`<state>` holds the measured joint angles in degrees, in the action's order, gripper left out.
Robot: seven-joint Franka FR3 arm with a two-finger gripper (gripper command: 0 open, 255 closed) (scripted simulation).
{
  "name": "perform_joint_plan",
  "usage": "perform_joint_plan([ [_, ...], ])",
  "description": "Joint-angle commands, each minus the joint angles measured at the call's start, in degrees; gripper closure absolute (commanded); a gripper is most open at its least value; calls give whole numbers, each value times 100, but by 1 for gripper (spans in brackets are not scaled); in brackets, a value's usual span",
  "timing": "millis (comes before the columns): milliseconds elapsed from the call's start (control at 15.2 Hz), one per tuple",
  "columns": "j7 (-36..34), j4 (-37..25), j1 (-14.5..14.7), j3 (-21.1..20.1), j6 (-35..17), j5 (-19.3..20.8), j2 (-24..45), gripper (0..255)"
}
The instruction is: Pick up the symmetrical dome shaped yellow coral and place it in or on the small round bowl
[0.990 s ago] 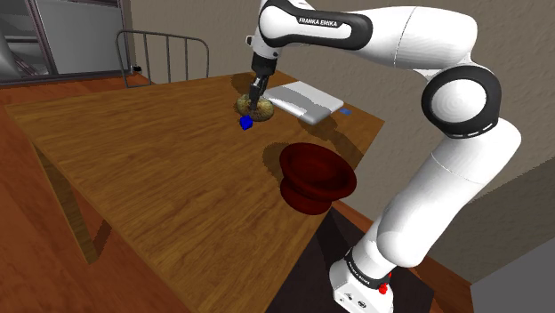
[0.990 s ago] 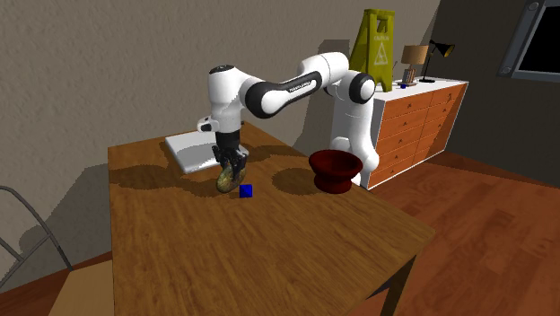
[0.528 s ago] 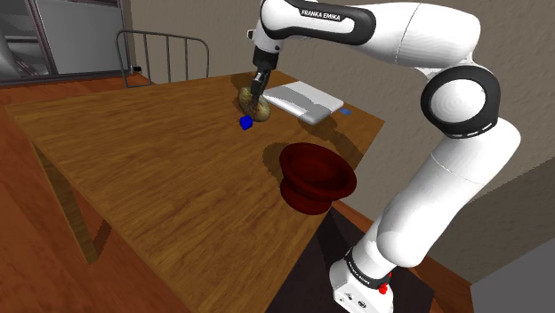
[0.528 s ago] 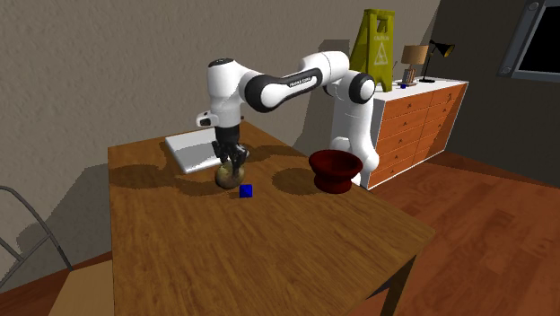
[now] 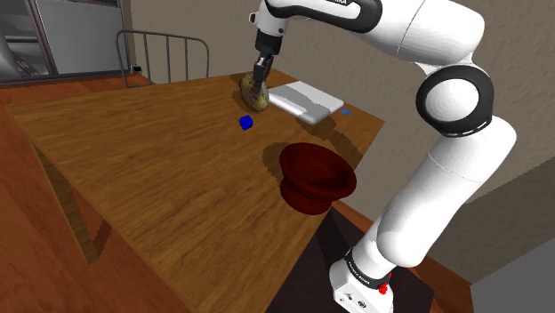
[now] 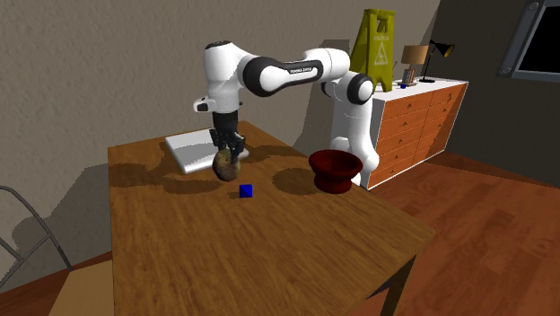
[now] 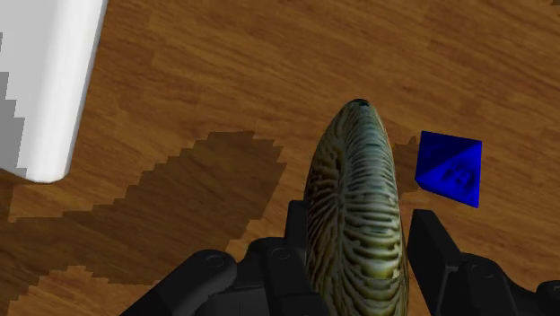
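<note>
Wooden table (image 5: 160,178), olive-yellow dark-striped dome coral (image 7: 352,171), edge-on, clasped in hand (image 7: 359,220)

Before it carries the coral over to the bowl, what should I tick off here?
1. The gripper is shut on the coral: ok, a finger on each side.
2. The coral is off the table: ok, it hangs above its shadow.
3. The dark red bowl is upright and empty: ok.
4. The blue die is out of the way: ok, it lies on the table, lower than the coral.
5. Grip firm enough for the carry: cannot tell.
</note>
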<state>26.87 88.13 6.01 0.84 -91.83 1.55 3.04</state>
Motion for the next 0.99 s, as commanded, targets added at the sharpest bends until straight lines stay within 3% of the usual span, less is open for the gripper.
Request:
perform_joint_plan([
  [0,-2,-199,3,-2,163,0,36,255],
  [924,35,-2073,1,-1,1481,-5,592,255],
])
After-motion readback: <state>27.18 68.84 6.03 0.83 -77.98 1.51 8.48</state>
